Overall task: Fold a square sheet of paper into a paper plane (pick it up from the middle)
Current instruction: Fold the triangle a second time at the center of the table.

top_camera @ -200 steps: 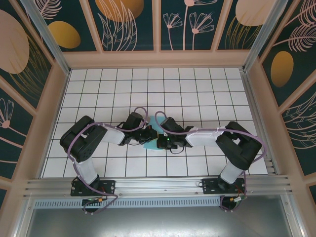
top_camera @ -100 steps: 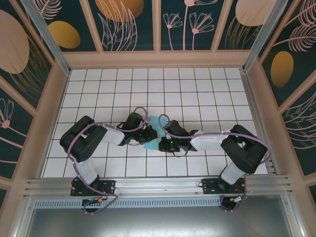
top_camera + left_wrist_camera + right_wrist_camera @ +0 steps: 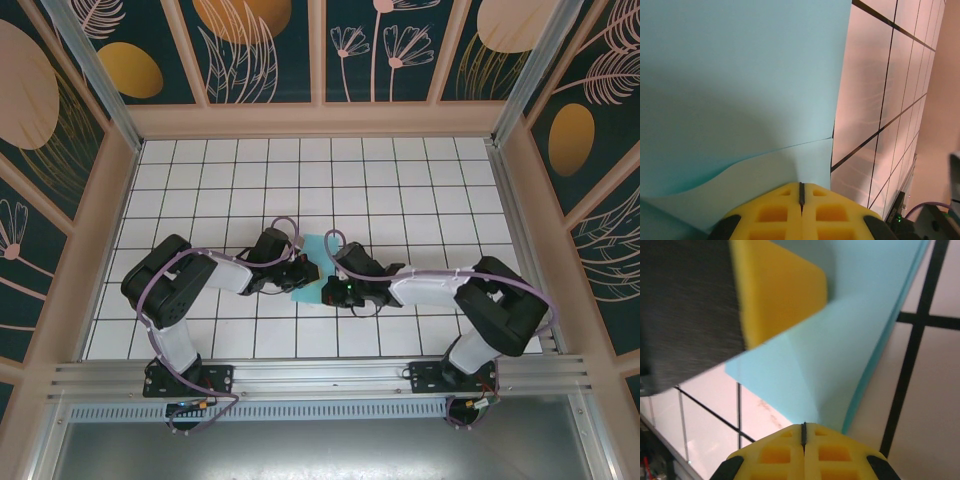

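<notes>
Left gripper (image 3: pixel 303 272) and right gripper (image 3: pixel 326 286), top view: tip to tip at the middle of the grid table (image 3: pixel 200 190); light-blue sheet (image 3: pixel 313 249) lying between and beneath them, partly folded.
Left wrist view: yellow pads (image 3: pixel 775 210) pressed together, apparently pinching the sheet's edge; crease line just ahead.
Right wrist view: pads (image 3: pixel 830 452) likewise closed, on a folded corner; the other arm's finger alongside.
Step, as judged: an early fold, mid-crease.
Next move: flap kept down, right gripper working along the fold, edges aligned, gentle tension.

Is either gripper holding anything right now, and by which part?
Cannot tell. The left gripper and right gripper are both shut right at the folded blue paper; whether they pinch it or only press it is hidden.
</notes>
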Motion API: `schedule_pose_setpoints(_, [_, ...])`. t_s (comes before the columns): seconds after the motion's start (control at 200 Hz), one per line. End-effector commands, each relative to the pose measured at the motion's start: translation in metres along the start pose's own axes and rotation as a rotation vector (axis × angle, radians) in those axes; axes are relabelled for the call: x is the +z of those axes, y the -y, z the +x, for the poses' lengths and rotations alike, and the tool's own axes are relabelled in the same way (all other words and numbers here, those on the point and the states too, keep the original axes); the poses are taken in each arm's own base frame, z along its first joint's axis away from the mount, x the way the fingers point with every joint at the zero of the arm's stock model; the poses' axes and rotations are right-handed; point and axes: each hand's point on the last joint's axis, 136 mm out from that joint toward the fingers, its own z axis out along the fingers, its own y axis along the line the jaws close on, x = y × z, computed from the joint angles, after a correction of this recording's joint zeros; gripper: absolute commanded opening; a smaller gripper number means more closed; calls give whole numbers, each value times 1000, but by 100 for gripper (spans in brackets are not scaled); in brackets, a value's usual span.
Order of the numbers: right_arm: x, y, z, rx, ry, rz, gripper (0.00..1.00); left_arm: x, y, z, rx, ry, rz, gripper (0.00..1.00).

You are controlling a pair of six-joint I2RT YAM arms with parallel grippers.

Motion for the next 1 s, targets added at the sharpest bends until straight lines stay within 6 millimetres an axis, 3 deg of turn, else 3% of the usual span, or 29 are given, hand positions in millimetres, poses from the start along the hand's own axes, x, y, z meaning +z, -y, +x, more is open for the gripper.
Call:
schedule_pose_setpoints(0.0, [-10, -10, -18, 0, 41, -28, 0, 4, -39, 15, -57, -23, -117, 3])
schedule_pose_setpoints(0.185, [1, 5, -19, 16, 17, 25, 0, 5, -36, 14, -55, -26, -107, 3])
schedule_pose_setpoints(0.495, [13, 25, -4, 38, -41, 71, 0, 4, -24, 10, -36, -19, -74, 3])
schedule_pose_setpoints(0.781, [14, 38, 2, 57, -51, 118, 0, -20, 28, -6, 99, 67, 51, 8])
schedule_pose_setpoints(0.996, [17, 41, 3, 64, -56, 128, 0, -25, 19, 4, 101, 59, 47, 2])
